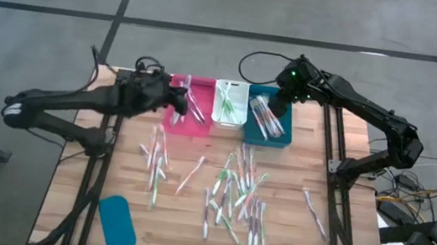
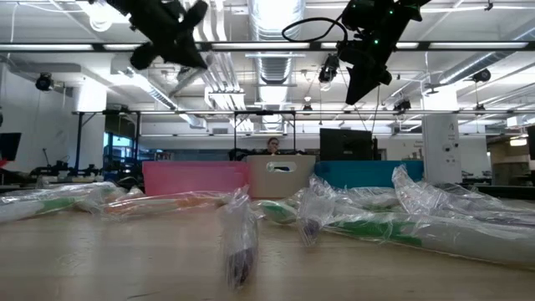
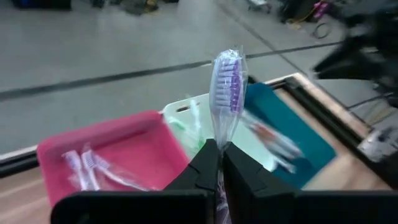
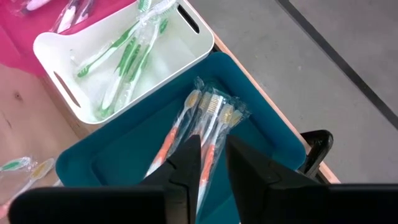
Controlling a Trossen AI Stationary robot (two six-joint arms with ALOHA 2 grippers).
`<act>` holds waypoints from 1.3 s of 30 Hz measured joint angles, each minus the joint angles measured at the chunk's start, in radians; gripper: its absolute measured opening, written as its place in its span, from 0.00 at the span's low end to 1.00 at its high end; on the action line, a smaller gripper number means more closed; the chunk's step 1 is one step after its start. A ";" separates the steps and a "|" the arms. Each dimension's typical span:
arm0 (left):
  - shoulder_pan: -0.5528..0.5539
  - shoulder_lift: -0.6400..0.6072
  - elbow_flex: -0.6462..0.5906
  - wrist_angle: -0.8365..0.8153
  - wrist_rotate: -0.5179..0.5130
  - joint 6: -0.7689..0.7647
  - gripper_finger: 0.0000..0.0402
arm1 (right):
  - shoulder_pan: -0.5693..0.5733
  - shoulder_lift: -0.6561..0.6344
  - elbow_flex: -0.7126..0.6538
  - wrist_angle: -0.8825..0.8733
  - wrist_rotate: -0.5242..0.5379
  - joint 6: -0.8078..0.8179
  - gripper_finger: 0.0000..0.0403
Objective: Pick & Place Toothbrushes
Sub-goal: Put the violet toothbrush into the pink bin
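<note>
Left claw (image 3: 221, 163) tight on a purple toothbrush (image 3: 226, 87) above the pink bin (image 3: 118, 152), right claw (image 4: 212, 155) narrowly parted over the teal bin (image 4: 273, 134).

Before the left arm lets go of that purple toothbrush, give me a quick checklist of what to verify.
1. Left gripper shut on the purple toothbrush: ok.
2. Purple toothbrush over the pink bin: ok in the high view.
3. Pink bin already holds purple brushes, so the colour matches: ok.
4. Right gripper clear of the left arm, above the teal bin: ok.
5. Right gripper has let go of its orange toothbrushes: cannot tell.
</note>
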 joint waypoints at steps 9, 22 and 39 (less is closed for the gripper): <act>0.221 0.164 0.000 0.050 0.192 -0.028 0.03 | 0.000 0.000 0.000 0.000 0.000 -0.001 0.17; 0.366 0.411 0.006 0.128 0.267 -0.031 0.03 | 0.000 0.000 0.000 0.000 0.000 -0.001 0.27; 0.402 0.552 0.008 0.127 0.268 -0.032 0.13 | 0.000 0.000 0.000 0.000 0.000 0.000 0.35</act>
